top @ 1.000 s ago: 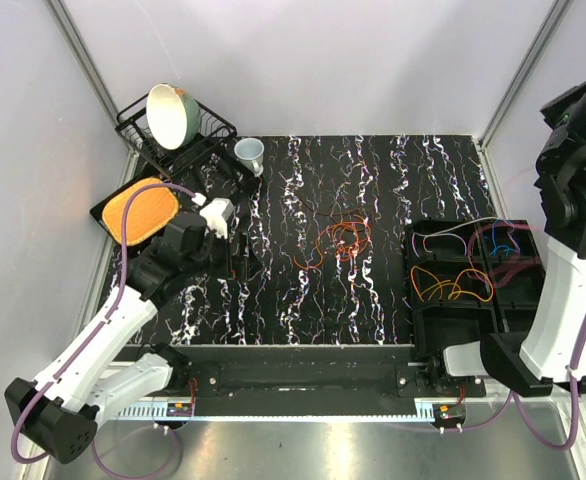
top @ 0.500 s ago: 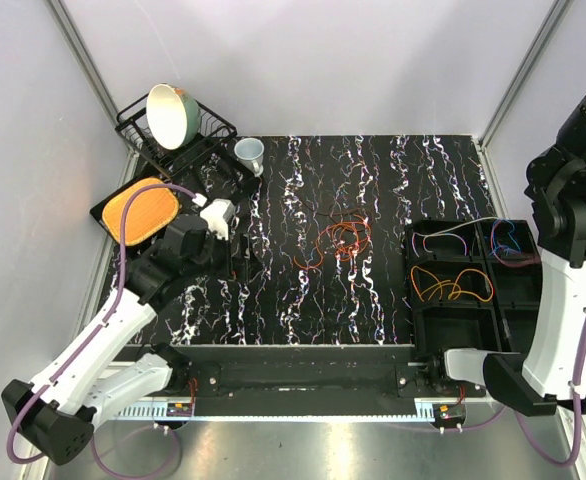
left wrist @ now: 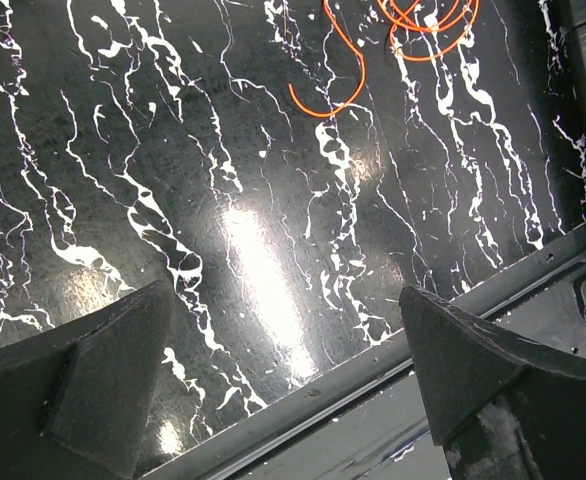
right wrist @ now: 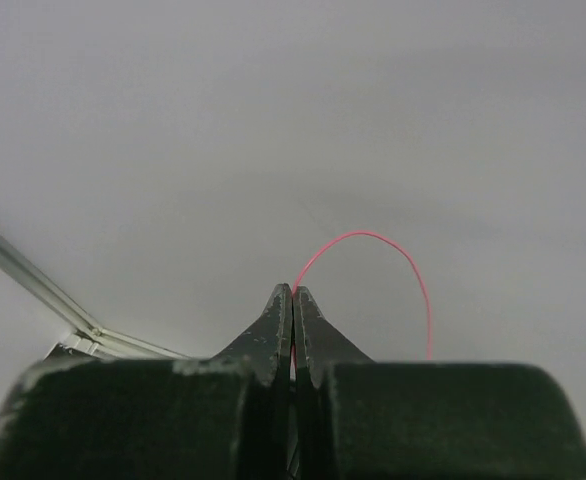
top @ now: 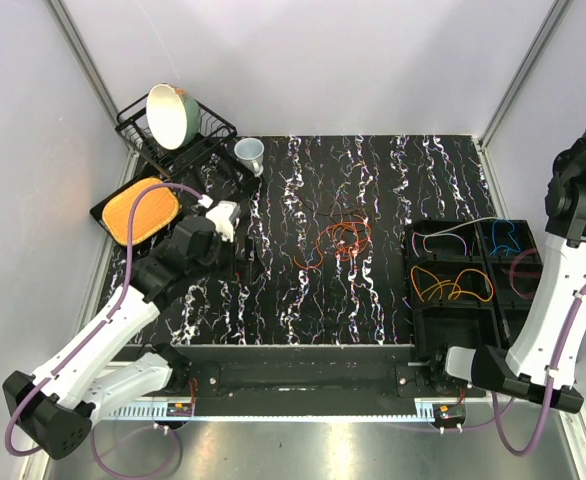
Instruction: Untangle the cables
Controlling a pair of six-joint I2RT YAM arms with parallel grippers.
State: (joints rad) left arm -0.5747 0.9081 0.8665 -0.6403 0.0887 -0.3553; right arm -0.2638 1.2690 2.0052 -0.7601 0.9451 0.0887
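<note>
Left pincer (left wrist: pixel 293 400): jaws spread wide, nothing between them. It hangs over bare tabletop (left wrist: pixel 123 150), left of centre in the top view.

Right pincer (right wrist: pixel 293 297): jaws pressed together on a thin pink cable (right wrist: pixel 358 233), which arcs up and to the right from the tips against the grey wall. This pincer is outside the top view; its arm stands at the right edge.

Orange cables (top: pixel 341 238): loose tangle on the tabletop at frame centre, well apart from the left pincer.

Black tray (top: pixel 409 300), right of centre: orange and yellow loops (top: pixel 451 285) in a left compartment, a blue cable (top: pixel 506 238) in the upper right one.

Upper left: cup (top: pixel 250 153), and a dish rack (top: pixel 133 130) holding a tilted bowl (top: pixel 168 115).
</note>
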